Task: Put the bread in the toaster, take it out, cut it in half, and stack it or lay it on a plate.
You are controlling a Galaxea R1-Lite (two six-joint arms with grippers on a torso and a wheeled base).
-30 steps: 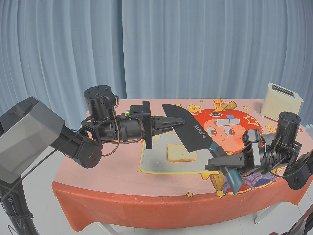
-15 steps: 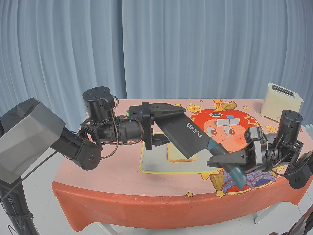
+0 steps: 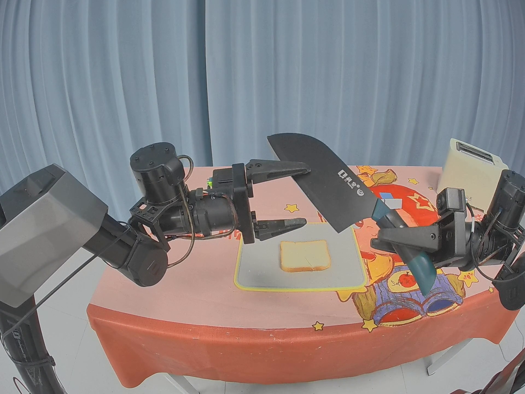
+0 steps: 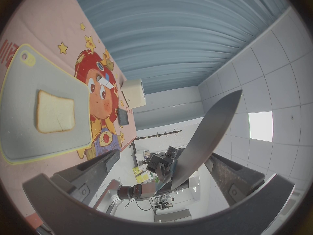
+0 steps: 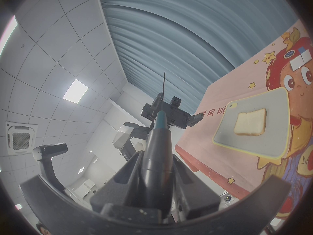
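Note:
A single slice of bread [image 3: 305, 256] [image 4: 54, 111] [image 5: 250, 122] lies flat on the grey, yellow-rimmed cutting board [image 3: 257, 269] [image 4: 19, 88] [image 5: 270, 141]. My right gripper [image 3: 395, 238] [image 5: 158, 162] is shut on the teal handle of a black knife [image 3: 322, 179] [image 4: 208, 137], holding it tilted in the air above the board's far right side. The blade tip points toward my left gripper [image 3: 295, 195] [image 4: 163, 155], which hangs open over the board's far left side, one finger near the blade tip, not gripping. The cream toaster [image 3: 470, 173] [image 4: 133, 93] stands at the far right.
The rectangular table carries a pink cartoon-print cloth [image 3: 219, 302]. Small white and blue blocks [image 3: 390, 201] lie on it behind the knife. Blue curtains hang close behind the table. Bare cloth lies in front of the board and to its left.
My left gripper, shut on the blade a second ago, has opened wide. The right gripper has lifted the knife up and rightward, uncovering the bread.

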